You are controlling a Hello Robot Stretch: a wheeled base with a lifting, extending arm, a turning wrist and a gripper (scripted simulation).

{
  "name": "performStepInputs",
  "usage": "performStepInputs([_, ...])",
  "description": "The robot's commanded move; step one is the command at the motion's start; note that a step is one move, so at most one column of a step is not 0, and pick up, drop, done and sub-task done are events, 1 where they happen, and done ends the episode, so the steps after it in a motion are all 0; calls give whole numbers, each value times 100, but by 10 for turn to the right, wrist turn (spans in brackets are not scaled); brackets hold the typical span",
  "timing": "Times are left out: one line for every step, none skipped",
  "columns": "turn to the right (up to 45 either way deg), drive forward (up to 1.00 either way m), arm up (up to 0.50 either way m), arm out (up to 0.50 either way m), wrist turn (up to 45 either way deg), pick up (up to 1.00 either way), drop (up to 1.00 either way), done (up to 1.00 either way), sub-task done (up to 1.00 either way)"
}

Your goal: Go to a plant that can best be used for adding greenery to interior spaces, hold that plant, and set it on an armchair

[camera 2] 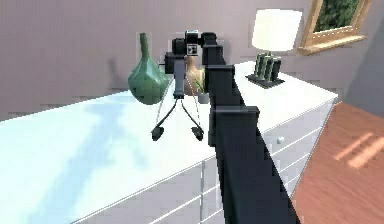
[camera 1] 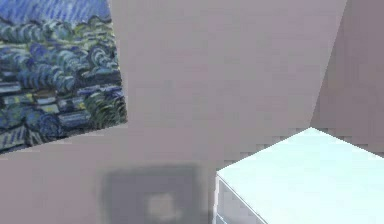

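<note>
No legible text, label, number or sign on any surface.

A home room, shown by white dresser (camera 2: 80, 140), table lamp (camera 2: 275, 32), wall painting (camera 1: 60, 70).

The forward view faces a wall (camera 1: 220, 70) from close by, tilted slightly down, with a painting (camera 1: 60, 75) at 10 o'clock and a white dresser (camera 1: 310, 180) corner at 4 o'clock. The arm side view looks from near along the arm (camera 2: 240, 140) across that same dresser top, toward a lamp (camera 2: 272, 35) at 1 o'clock.
</note>
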Motion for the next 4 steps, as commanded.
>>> performStepInputs([0, 0, 0, 0, 450, 0, 0, 0, 0])
performStepInputs([0, 0, 0, 0, 450, 0, 0, 0, 0])
performStepInputs([0, 0, 0, 0, 450, 0, 0, 0, 0])
performStepInputs([0, 0, 0, 0, 450, 0, 0, 0, 0])
